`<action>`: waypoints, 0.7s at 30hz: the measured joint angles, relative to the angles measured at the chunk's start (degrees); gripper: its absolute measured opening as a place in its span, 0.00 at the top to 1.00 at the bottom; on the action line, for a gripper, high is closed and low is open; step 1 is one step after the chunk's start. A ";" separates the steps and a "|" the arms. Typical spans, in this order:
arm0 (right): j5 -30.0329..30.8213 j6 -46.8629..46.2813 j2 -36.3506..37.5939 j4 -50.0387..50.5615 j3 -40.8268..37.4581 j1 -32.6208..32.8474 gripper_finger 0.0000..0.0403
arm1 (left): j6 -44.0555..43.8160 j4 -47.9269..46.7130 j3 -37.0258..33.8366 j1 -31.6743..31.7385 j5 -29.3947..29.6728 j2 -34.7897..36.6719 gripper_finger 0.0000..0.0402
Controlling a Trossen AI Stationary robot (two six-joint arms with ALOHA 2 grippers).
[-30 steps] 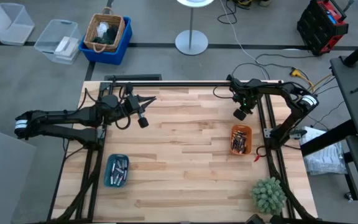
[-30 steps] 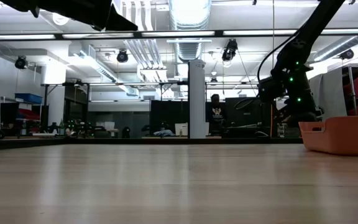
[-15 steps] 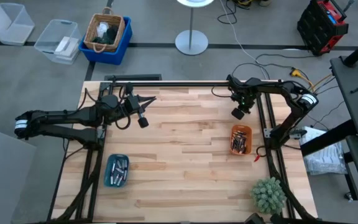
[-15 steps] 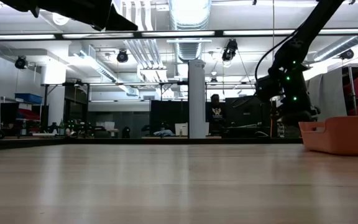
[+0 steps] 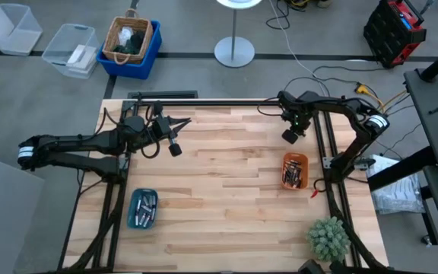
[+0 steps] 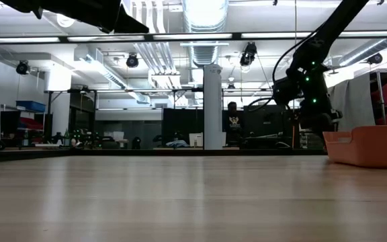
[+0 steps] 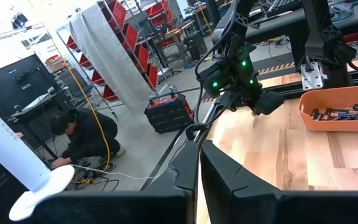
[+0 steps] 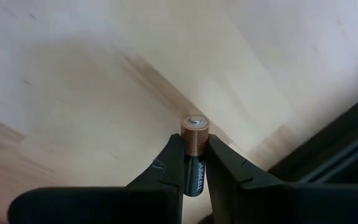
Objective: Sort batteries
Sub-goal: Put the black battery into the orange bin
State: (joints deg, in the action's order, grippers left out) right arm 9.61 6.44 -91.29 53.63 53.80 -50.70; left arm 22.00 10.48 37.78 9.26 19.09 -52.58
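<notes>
Battery [image 8: 195,149] clamped between right gripper [image 8: 194,163] fingers (copper end outward).

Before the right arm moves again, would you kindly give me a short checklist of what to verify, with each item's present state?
1. Grip: the right gripper is shut on a copper-topped black battery, held end-out between its fingers. Ok.
2. Height: the right gripper hangs above the wooden table, clear of it. Ok.
3. Orange plastic tray: already holding batteries, sits unobstructed just nearer the table's front than the gripper. Ok.
4. Left gripper: waits over the table's left half, away from both trays. Ok.
5. Teal plastic tray: near the left front, holding batteries. Ok.
6. Which tray suits this battery: cannot tell.
</notes>
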 joint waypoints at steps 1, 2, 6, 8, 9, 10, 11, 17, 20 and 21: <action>0.10 0.00 0.00 0.77 0.39 0.12 0.91 | 0.00 0.00 0.00 0.00 0.00 0.00 1.00; 0.16 0.00 0.04 1.61 0.89 0.38 0.91 | 0.00 0.00 0.00 0.02 0.00 0.00 1.00; 0.28 -1.02 0.11 5.62 3.36 2.05 0.91 | 0.02 0.00 0.00 0.02 0.00 0.00 1.00; 0.30 -1.66 0.54 7.77 4.50 3.65 0.91 | 0.04 0.00 0.00 0.01 0.00 0.00 1.00; 0.24 -2.07 0.96 8.71 4.92 4.79 0.91 | 0.04 0.00 0.00 0.02 0.00 0.00 1.00; -0.17 -2.34 1.54 9.47 5.22 5.99 0.91 | 0.04 0.00 0.00 0.02 0.00 0.00 1.00; -1.17 -2.71 2.18 10.08 5.39 7.20 0.91 | 0.06 0.00 0.00 0.02 0.00 0.00 1.00; -6.07 -6.89 8.89 12.63 5.27 17.14 0.91 | 0.05 0.04 0.00 0.00 0.00 0.00 1.00; -6.70 -10.12 13.28 14.09 5.22 23.25 0.91 | 0.04 0.08 0.00 0.00 0.00 0.00 1.00; -6.77 -11.71 14.66 14.68 5.21 25.35 0.91 | 0.05 0.09 0.00 0.01 0.00 0.00 1.00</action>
State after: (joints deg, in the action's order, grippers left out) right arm 2.84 -5.27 -76.63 68.31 59.01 -25.35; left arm 22.04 10.57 37.78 9.27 19.09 -52.58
